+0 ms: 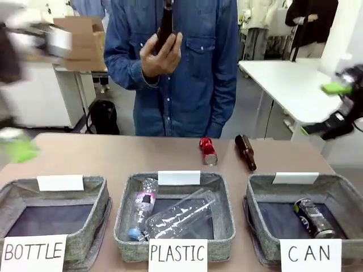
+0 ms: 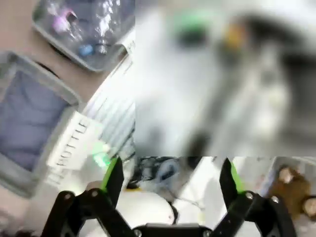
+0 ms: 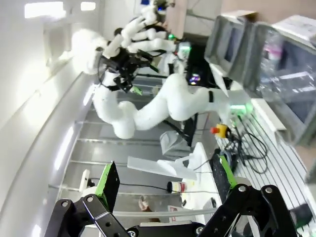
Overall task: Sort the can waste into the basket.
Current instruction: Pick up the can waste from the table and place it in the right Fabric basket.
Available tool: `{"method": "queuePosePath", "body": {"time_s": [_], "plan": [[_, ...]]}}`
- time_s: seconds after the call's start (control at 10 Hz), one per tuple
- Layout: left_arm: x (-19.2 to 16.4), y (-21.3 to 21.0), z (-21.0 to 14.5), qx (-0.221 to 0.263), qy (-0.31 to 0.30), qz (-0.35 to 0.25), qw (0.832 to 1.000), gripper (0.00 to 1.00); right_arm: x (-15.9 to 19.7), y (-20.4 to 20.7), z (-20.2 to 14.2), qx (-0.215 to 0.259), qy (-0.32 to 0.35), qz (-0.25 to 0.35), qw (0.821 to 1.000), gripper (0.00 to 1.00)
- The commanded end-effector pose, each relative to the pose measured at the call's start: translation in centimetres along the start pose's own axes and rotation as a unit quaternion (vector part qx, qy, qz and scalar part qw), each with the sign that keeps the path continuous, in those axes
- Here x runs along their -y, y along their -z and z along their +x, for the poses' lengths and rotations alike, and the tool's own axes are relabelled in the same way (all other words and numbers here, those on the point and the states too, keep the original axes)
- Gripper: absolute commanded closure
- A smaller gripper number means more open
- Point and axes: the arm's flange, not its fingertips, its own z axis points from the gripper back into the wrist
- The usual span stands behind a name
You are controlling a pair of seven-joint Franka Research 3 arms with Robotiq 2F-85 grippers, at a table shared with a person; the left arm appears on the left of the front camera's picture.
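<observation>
A brown desk (image 1: 113, 156) runs between the robot and a person in a denim shirt, whose hand (image 1: 160, 55) holds up a brown bottle (image 1: 165, 25). Along the near edge stand three grey baskets signed BOTTLE (image 1: 96, 195), PLASTIC (image 1: 224, 195) and CAN (image 1: 258, 195). The dark can (image 1: 315, 218) already lies inside the CAN basket, toward its right side. The red can (image 1: 208, 151) is out on the bare desk behind the PLASTIC basket and seems to lie on its side with a silver end toward the robot. A second brown bottle (image 1: 245, 152) lies near it on the right, apart from it. The left gripper (image 2: 172, 170) and the right gripper (image 3: 165, 173) are both up off the desk, each with its fingers spread wide and nothing between them. The red can looks like one of the pieces left to sort, and the right arm appears better placed for it. It should descend squarely over the can and close across its round body, not its ends. It should stay clear of the bottle beside it, lift above the basket rim, and release over the dark bottom next to the other can.
</observation>
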Motion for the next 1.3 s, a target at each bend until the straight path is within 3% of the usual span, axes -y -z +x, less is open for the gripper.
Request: {"method": "queuePosePath", "body": {"time_s": [0.0, 0.1, 0.3, 0.4, 0.6, 0.7, 0.8, 1.0, 1.2], "plan": [[-5.3, -2.3, -7.2, 0.204, -0.112, -0.077, 0.969, 0.0, 0.1, 2.3, 2.6, 0.024, -0.003, 0.016, 1.0, 0.0], [-7.7, -3.0, -10.9, 0.278, -0.151, -0.103, 0.943, 0.0, 0.2, 2.7, 3.5, 0.048, -0.009, 0.017, 0.999, 0.0], [-10.9, -3.4, -17.0, 0.432, -0.192, -0.08, 0.878, 0.0, 0.2, 1.8, 4.3, 0.121, 0.007, 0.037, 0.992, 0.0], [-7.7, -3.7, -13.4, 0.197, -0.125, -0.091, 0.968, 0.0, 0.7, 2.7, 3.4, 0.041, -0.005, 0.021, 0.999, 0.0], [-7.7, -3.7, -13.4, 0.197, -0.125, -0.091, 0.968, 0.0, 0.7, 2.7, 3.4, 0.041, -0.005, 0.021, 0.999, 0.0], [-9.2, -3.5, -16.3, 0.249, -0.158, -0.094, 0.951, 0.0, 0.7, 2.7, 3.4, 0.041, -0.005, 0.021, 0.999, 0.0], [-10.4, -6.0, -16.3, 0.263, -0.19, -0.042, 0.945, 0.0, 0.7, 2.7, 3.4, 0.041, -0.005, 0.021, 0.999, 0.0], [-11.2, -11.6, -21.9, 0.316, -0.24, -0.024, 0.917, 0.0, 0.7, 2.7, 3.4, 0.041, -0.005, 0.021, 0.999, 0.0], [-10.0, -12.7, -24.7, 0.339, -0.239, -0.017, 0.91, 0.0, 0.7, 2.7, 3.4, 0.041, -0.005, 0.021, 0.999, 0.0]]}}
